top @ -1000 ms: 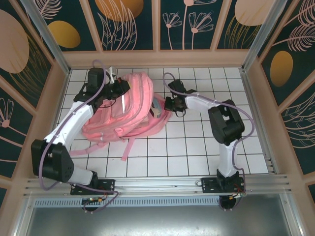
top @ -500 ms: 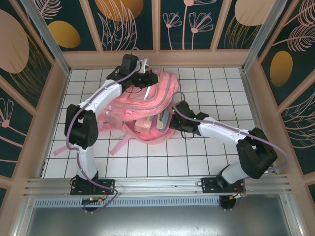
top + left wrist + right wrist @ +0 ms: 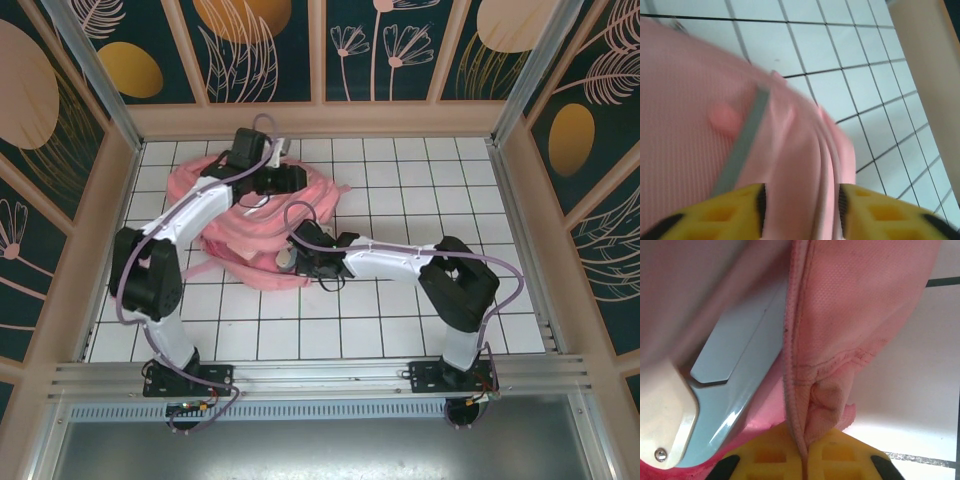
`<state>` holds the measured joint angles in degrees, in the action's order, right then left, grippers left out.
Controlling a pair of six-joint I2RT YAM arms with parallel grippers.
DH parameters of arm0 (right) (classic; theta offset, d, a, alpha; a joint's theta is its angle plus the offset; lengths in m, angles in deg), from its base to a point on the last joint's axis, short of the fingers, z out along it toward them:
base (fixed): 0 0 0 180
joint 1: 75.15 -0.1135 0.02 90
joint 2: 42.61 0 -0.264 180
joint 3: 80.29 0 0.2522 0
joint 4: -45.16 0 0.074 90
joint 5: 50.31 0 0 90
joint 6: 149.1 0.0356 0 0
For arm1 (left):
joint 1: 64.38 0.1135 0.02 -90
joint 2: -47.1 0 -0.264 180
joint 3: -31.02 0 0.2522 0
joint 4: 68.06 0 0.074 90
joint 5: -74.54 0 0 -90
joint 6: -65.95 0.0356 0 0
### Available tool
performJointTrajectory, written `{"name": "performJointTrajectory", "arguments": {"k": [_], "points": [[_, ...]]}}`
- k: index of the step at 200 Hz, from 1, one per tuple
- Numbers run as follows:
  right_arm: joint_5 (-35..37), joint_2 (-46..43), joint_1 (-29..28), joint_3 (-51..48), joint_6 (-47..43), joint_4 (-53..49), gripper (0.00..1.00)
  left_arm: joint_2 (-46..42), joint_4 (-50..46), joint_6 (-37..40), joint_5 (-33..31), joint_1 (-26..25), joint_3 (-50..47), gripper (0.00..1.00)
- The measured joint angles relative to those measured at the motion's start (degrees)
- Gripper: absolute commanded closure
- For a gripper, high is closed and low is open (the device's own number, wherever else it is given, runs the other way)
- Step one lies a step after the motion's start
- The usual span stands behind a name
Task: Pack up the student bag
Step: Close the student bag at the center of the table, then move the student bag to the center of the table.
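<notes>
The left gripper (image 3: 800, 212) has its jaws partly apart, and the pink fabric of the student bag (image 3: 245, 240) lies between them and spreads ahead. The right gripper (image 3: 805, 460) is almost closed, pinching a seamed edge of the bag just in front of it.

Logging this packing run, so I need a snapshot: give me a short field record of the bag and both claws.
bag: student bag, pink, slumped on the white gridded table
left claw: fingers apart, pink fabric between them
right claw: pinching a stitched bag edge
beside that edge: smooth grey-blue item, identity unclear
</notes>
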<state>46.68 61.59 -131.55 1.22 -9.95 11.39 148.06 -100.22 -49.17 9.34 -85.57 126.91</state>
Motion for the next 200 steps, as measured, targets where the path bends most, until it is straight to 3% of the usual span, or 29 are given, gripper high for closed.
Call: {"name": "performJointTrajectory", "arguments": {"k": [29,56,83,116,136,169,200], "points": [[-0.98,-0.61,0.22,-0.02,-1.79,-1.64,0.52,-9.29,1.25,-0.68,-2.86,4.68,-8.00,0.44],[-0.94,-3.63,1.66,-0.02,-3.67,-4.04,0.47,-18.25,1.90,-2.14,-7.63,7.23,-12.57,0.41],[-1.09,-8.07,6.34,0.02,-6.84,-4.70,0.38,-26.27,1.68,-4.13,-14.86,7.34,-17.03,0.33],[-4.07,-8.37,13.88,3.37,-13.22,-4.72,0.28,-32.87,0.31,-7.58,-25.68,8.46,-24.52,0.35],[-8.22,-2.71,17.33,12.50,-17.09,-5.03,0.28,-33.42,-0.90,-9.94,-30.40,9.64,-29.33,0.40],[-14.95,14.16,20.04,33.83,-21.86,-4.85,0.28,-31.89,-3.56,-13.94,-34.51,10.36,-35.45,0.48],[-20.00,27.04,19.91,47.12,-24.17,-7.21,0.41,-30.67,-3.39,-16.15,-35.82,10.38,-37.22,0.52]]}}
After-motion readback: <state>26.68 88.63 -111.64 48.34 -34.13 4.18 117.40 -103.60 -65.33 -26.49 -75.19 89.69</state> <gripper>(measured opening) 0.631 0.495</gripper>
